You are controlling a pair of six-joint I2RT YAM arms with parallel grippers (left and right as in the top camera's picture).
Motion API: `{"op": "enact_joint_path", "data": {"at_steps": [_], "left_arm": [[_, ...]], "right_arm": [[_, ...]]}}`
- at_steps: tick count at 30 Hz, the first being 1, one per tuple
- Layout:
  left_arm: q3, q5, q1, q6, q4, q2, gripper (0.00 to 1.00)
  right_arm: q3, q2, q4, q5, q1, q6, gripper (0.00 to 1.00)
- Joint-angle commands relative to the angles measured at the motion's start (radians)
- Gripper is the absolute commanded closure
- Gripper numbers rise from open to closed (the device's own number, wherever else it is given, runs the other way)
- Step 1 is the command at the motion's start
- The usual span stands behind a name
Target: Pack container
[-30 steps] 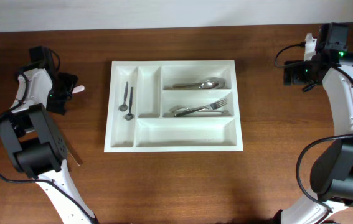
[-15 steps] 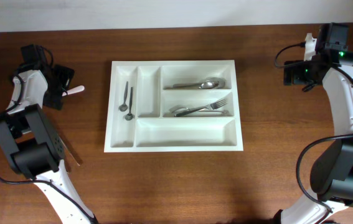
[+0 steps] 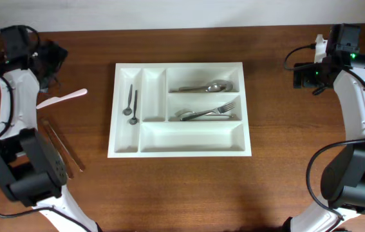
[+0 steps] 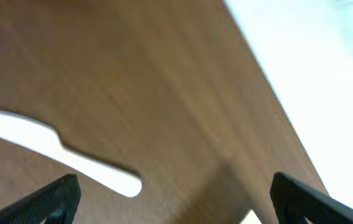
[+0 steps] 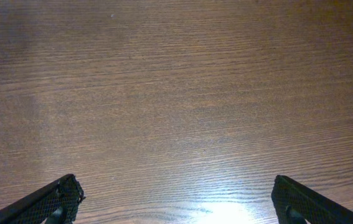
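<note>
Brown wood table holds the white cutlery tray in its middle, with spoons and forks in some slots. A white plastic utensil lies well to the tray's left, near two chopsticks. I think it goes next: come straight down over its thin handle, pinch gently, then lay it flat in the empty long bottom slot. The left claw is wide open and holds nothing. The right claw is wide open too, over bare wood.
</note>
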Motion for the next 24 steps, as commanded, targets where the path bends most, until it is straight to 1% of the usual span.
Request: {"op": "enact_joint_path", "data": {"at_steps": [1,4,6,8,9,12,14,16,20,24], "left_arm": [[0.0,-0.001,-0.014,0.233,0.026,-0.004,0.01],[0.0,-0.057,-0.015,0.338,0.029,0.011,0.0],[0.0,-0.119,-0.015,0.462,0.029,0.019,0.0],[0.0,-0.158,-0.015,0.547,0.029,0.023,0.0],[0.0,-0.158,-0.014,0.613,0.029,0.027,0.0],[0.0,-0.158,-0.014,0.762,0.035,0.051,0.0],[0.0,-0.155,-0.014,0.834,0.033,0.077,0.0],[0.0,-0.154,-0.014,0.871,0.033,0.106,0.01],[-0.002,-0.146,-0.015,0.871,0.027,0.155,0.0],[-0.003,-0.146,-0.015,0.871,0.014,0.165,0.0]], "right_arm": [[0.012,-0.002,0.002,-0.002,0.0,-0.006,0.01],[0.012,-0.002,0.002,-0.002,0.0,-0.006,0.01],[0.012,-0.002,0.002,-0.002,0.0,-0.006,0.01],[0.012,-0.002,0.002,-0.002,0.0,-0.006,0.01],[0.012,-0.002,0.002,-0.002,0.0,-0.006,0.01],[0.012,-0.002,0.002,-0.002,0.0,-0.006,0.01],[0.012,-0.002,0.001,-0.002,0.0,-0.006,0.01],[0.012,-0.002,0.002,-0.002,0.0,-0.006,0.01],[0.012,-0.002,0.002,-0.002,0.0,-0.006,0.01],[0.012,-0.002,0.002,-0.002,0.0,-0.006,0.01]]}}
